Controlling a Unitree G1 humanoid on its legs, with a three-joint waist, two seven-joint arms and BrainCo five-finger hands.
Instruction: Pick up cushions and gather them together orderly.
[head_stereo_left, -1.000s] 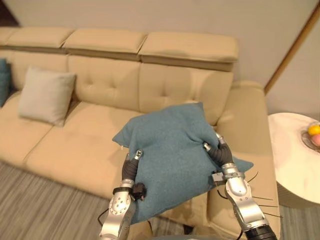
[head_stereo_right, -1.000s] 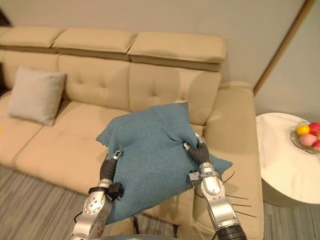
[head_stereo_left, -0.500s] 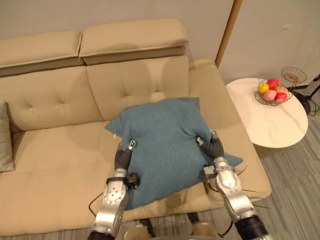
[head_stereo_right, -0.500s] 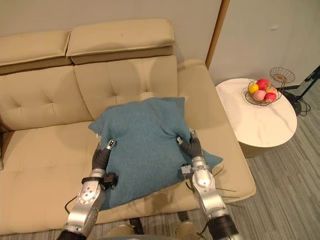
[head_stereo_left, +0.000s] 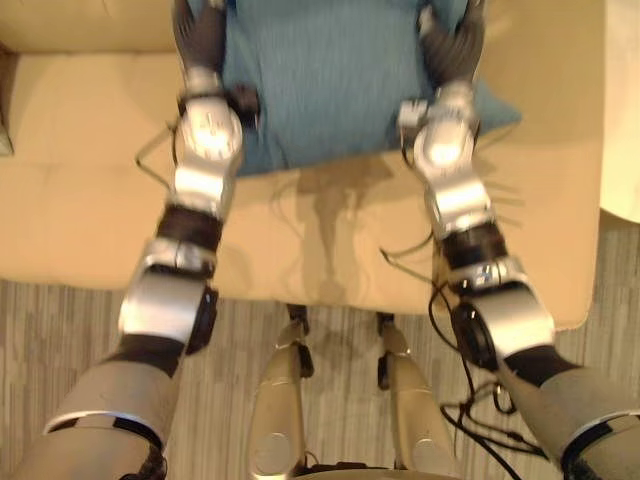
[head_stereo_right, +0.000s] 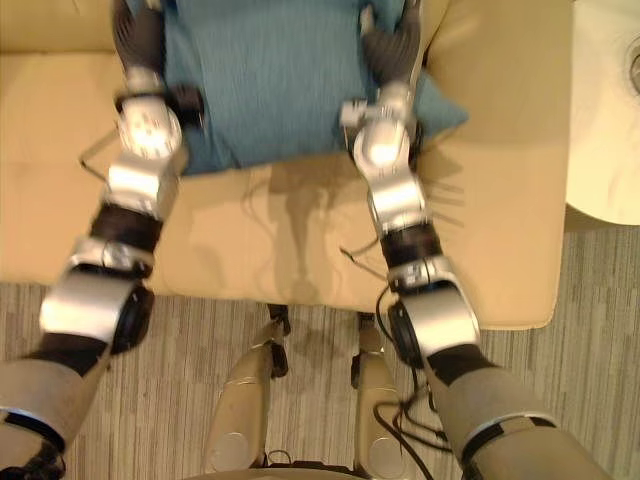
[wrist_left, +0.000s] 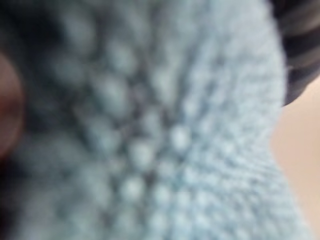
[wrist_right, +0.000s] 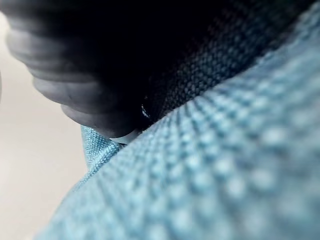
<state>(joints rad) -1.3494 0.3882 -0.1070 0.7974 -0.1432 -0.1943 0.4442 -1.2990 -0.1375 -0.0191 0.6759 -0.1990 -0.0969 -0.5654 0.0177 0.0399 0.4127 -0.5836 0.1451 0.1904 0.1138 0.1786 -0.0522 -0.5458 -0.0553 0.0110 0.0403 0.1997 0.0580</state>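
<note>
The view has swung steeply down within the last second, so the sofa back and the far cushions have slid out of sight; that is the head tipping, not the things moving. The blue cushion (head_stereo_left: 330, 90) sits as before between the left hand (head_stereo_left: 200, 40) and the right hand (head_stereo_left: 455, 50), one at each side edge, with its weave pressed close in both wrist views. Whether either hand is clamped on the cloth or only pressing it cannot be told here. Below the hands lies the sofa (head_stereo_left: 80, 200) seat, shadowed under the cushion. The carry looks unfinished: the cushion is probably not yet set beside the others.
</note>
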